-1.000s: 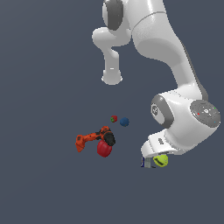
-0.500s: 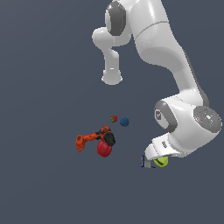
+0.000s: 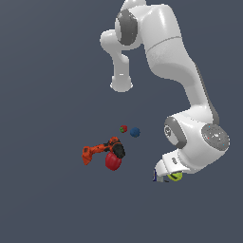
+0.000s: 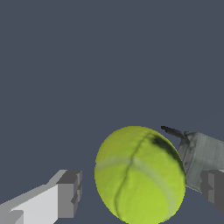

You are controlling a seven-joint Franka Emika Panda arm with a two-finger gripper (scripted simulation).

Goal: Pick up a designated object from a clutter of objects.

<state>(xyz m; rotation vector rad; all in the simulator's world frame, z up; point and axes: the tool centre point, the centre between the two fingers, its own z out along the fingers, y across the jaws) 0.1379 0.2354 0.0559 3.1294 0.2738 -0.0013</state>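
The designated object, a yellow-green ball (image 4: 140, 175) with a dark curved seam, lies between my gripper's (image 4: 141, 191) two fingers. One grey fingertip (image 4: 69, 192) stands apart from the ball with a gap; the other fingertip (image 4: 213, 187) sits close by its far side. The gripper is open. In the exterior view the ball (image 3: 175, 176) peeks out under the white hand (image 3: 167, 169), at the exterior view's right of the clutter.
A grey-blue box (image 4: 202, 158) lies just to the exterior view's left of the ball, touching or nearly touching it. Farther to the exterior view's left are an orange-and-black power drill (image 3: 97, 151), a red rounded object (image 3: 112, 161), a small blue ball (image 3: 135, 132) and a tiny red-green berry (image 3: 123, 128).
The arm's wrist has shifted slightly toward the exterior view's left and the hand has settled lower around the ball. The ball and the clutter have not moved.
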